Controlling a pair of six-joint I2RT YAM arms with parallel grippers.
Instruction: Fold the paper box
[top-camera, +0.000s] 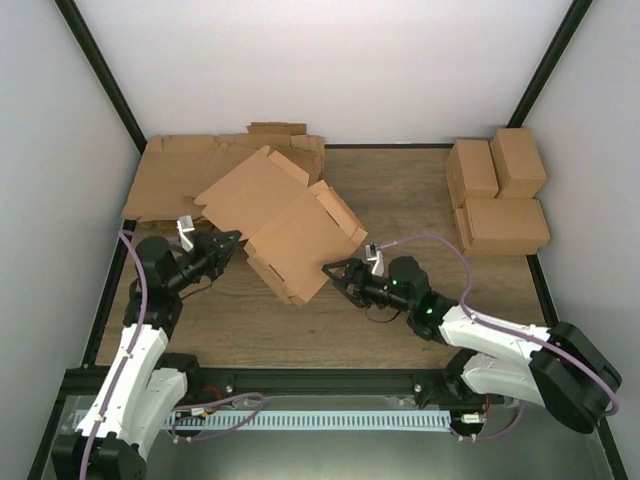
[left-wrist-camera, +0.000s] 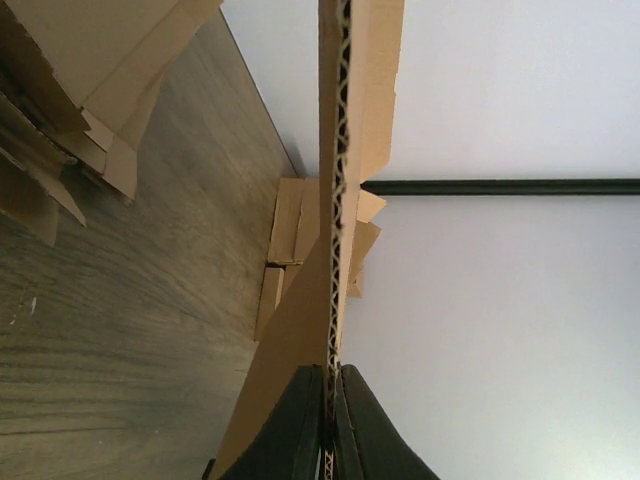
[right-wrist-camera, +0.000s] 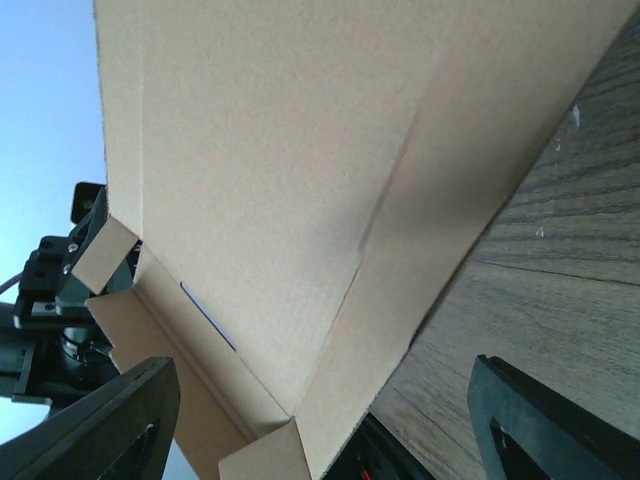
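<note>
Top view: the paper box (top-camera: 285, 225), half formed, sits mid-table (top-camera: 230, 320) between both arms. The left gripper (top-camera: 232, 240) is clamped on its left flap. The right gripper (top-camera: 335, 275) stands wide at its near right corner. Flat sheets (top-camera: 170, 175) lie far left, finished boxes (top-camera: 500, 195) far right.

Left wrist view: closed fingers (left-wrist-camera: 300, 430) pinch the corrugated edge.

Right wrist view: the fingers are spread wide and touch nothing. The box panel between them hides most of the table.

paper box (right-wrist-camera: 280, 180) — top cropped; rt wrist
</note>
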